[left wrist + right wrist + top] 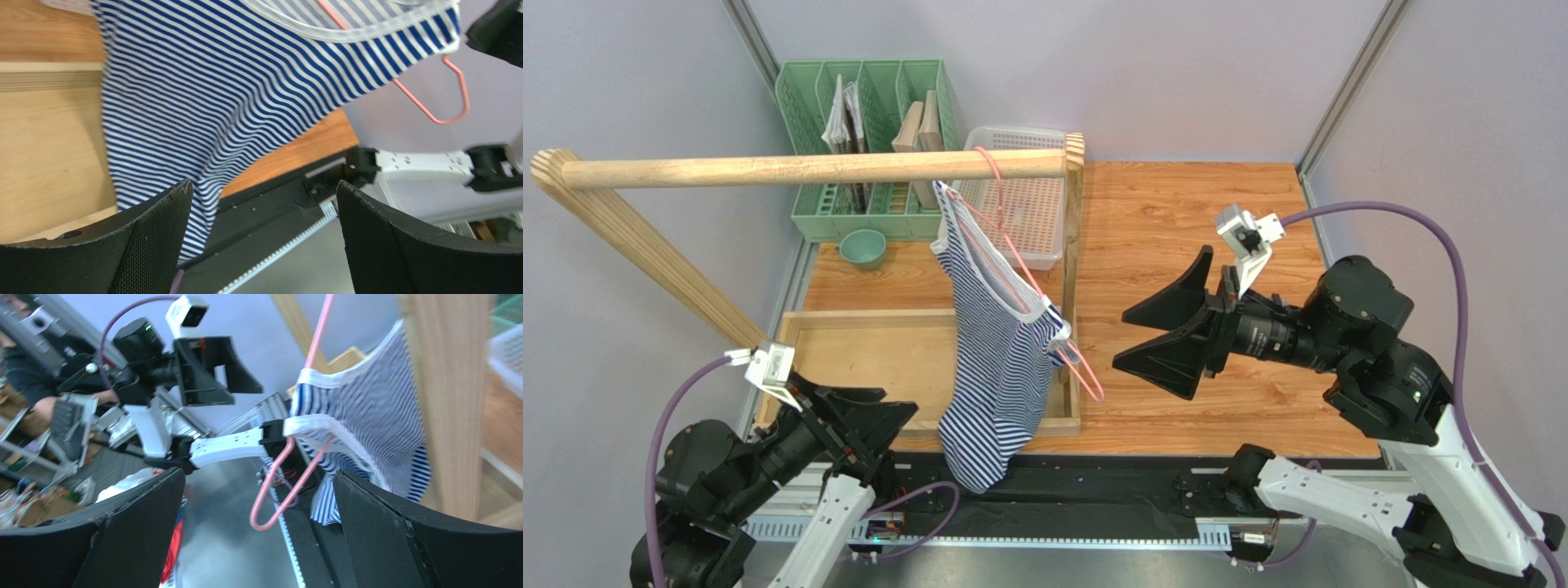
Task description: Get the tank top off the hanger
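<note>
The navy-and-white striped tank top (pixel 995 368) hangs on the pink wire hanger (pixel 1014 251), whose hook sits over the wooden rail (pixel 805 168). The hanger tilts, and its lower corner (pixel 1090 382) pokes out past the top's strap. The top's hem droops over the table's front edge. My left gripper (pixel 879 423) is open and empty just left of the hem; the top (pixel 233 92) and hanger corner (pixel 442 110) show ahead of it. My right gripper (pixel 1161 331) is open and empty to the right of the hanger corner (pixel 276 502) and the top (pixel 368 422).
A shallow wooden tray (pixel 854 349) lies under the rail. A green rack (pixel 867 135), a white basket (pixel 1026 202) and a small teal bowl (pixel 863 249) stand at the back. The rail's upright post (pixel 1071 263) stands just to the right of the top.
</note>
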Controlling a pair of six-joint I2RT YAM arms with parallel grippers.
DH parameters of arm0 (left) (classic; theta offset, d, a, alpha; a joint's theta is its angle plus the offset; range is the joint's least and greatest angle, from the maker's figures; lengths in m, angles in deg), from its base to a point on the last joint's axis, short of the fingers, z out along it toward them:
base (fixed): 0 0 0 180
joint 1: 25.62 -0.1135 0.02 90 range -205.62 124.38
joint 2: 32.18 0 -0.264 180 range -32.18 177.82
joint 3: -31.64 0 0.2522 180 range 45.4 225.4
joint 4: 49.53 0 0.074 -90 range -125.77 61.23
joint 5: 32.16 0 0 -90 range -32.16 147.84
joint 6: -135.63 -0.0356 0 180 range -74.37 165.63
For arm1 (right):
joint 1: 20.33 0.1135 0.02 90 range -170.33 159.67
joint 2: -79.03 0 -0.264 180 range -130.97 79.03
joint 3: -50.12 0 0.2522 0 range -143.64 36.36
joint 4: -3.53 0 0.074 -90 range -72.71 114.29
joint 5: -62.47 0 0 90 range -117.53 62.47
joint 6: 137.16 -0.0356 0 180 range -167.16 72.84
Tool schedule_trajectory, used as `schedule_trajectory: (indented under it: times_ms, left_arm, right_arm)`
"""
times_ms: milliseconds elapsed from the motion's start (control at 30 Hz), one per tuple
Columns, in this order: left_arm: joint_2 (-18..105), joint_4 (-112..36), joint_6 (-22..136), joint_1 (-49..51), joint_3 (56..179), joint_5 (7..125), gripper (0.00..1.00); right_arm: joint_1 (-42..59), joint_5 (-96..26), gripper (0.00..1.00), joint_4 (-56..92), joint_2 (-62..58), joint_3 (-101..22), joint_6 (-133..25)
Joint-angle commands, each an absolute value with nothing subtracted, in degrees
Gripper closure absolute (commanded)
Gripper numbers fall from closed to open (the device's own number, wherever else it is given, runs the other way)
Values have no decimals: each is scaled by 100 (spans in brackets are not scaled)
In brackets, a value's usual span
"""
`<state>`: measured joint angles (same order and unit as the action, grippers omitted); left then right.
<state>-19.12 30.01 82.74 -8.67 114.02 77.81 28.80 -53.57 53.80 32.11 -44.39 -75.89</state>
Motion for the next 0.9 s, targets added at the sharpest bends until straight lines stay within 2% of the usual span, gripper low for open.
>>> schedule_trajectory:
  times_ms: [0, 100, 133, 200, 233, 400, 567, 867]
  left_arm:
    - [-1425, 2024, 8316, -857, 11351, 8982, 11]
    - [-1144, 1549, 8562, -857, 11395, 9229, 15]
    - [-1065, 1469, 8606, -848, 11421, 9247, 15]
    - [-740, 1250, 8738, -848, 11527, 9317, 18]
    - [-635, 1161, 8782, -857, 11571, 9465, 19]
    - [139, -136, 9510, -857, 11668, 10055, 29]
    - [727, -1290, 10065, -796, 11746, 10144, 30]
    - [1801, -1231, 9661, 197, 12590, 9125, 33]
  right_arm:
    - [3494, -5137, 4, 5226, 2832, -4608, -7503]
    - [4162, -4126, 9, 5481, 2639, -4696, -7274]
    - [4416, -3724, 18, 5517, 2586, -4696, -7247]
    - [4768, -3405, 29, 5578, 2446, -4696, -7203]
    - [4866, -3116, 30, 5587, 2401, -4688, -7203]
    - [5297, -2376, 34, 5561, 2243, -4600, -7229]
    - [5385, -2331, 35, 5245, 2269, -4389, -7335]
    - [5403, -2261, 35, 5008, 2418, -4152, -7467]
